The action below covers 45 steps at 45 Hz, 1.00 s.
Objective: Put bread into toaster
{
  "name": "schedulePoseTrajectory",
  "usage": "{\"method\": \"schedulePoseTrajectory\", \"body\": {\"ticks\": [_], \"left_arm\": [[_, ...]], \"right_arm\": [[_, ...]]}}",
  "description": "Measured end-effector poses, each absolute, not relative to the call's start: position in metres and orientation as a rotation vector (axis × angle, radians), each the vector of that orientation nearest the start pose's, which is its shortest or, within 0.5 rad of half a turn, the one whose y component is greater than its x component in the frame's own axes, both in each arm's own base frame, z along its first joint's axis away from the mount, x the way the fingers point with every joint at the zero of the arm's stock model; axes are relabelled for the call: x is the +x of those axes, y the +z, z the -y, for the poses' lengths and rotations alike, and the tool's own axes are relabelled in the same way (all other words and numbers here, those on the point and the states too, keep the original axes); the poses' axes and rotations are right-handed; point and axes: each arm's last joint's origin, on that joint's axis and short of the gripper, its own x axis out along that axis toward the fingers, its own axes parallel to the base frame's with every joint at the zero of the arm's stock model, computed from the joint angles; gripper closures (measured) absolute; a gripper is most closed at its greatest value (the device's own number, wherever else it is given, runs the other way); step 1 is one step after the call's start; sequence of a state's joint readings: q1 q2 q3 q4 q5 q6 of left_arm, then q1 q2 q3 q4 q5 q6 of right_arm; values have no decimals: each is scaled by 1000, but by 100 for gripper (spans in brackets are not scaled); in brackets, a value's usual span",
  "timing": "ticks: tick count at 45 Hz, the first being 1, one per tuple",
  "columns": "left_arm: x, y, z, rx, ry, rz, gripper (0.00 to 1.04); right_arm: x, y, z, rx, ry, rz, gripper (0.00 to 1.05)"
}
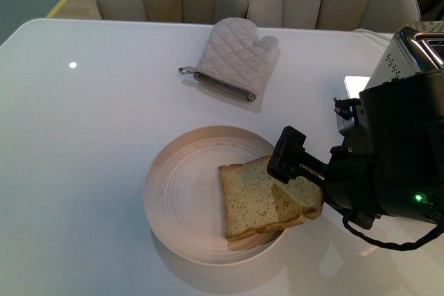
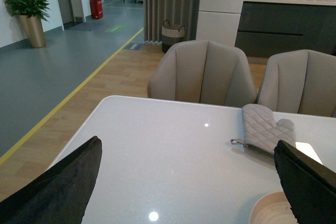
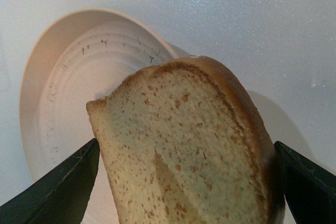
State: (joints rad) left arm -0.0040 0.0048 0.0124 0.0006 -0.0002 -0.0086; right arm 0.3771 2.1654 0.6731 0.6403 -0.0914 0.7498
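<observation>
Bread (image 3: 194, 124) sits between the fingers of the right gripper (image 3: 185, 148), which are not yet pressed against its two side crusts. The long axis runs away from the wrist and the rounded end leads. The slice appears raised a little, hanging over the near right rim of the plate (image 1: 173, 192).

The left gripper (image 2: 188, 148) is spread wide with nothing in it. It hangs over the table (image 1: 83, 136), well apart from the plate, and does not show in the front view.

The toaster (image 1: 402, 57) stands farther back and to the right of the slice, right behind the right arm, so that arm is clearly the nearer one. Only a corner of the toaster's shiny top shows, and I cannot tell which way the slots run. My guess is that the slice must travel up, back and rightward, then tip on edge. The oven mitt (image 1: 232, 57) lies farthest, out of the way.
</observation>
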Motion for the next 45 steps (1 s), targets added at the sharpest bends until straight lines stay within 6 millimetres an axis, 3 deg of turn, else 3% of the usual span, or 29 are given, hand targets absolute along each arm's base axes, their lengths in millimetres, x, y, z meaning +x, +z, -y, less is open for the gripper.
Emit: {"method": "schedulePoseTrajectory", "body": {"ticks": [4, 17, 28, 38, 45], "left_arm": [[97, 167, 0, -9, -3, 8, 7], [97, 167, 0, -9, -3, 8, 7], [97, 167, 0, -9, -4, 8, 7], [97, 167, 0, -9, -4, 8, 7], [97, 167, 0, -9, -3, 8, 7]], "right_arm": [[292, 4, -120, 590, 90, -979, 9], [296, 6, -116, 735, 81, -991, 63], [301, 32, -110, 823, 109, -930, 98], [307, 91, -107, 785, 141, -794, 102], [312, 197, -89, 581, 147, -499, 102]]}}
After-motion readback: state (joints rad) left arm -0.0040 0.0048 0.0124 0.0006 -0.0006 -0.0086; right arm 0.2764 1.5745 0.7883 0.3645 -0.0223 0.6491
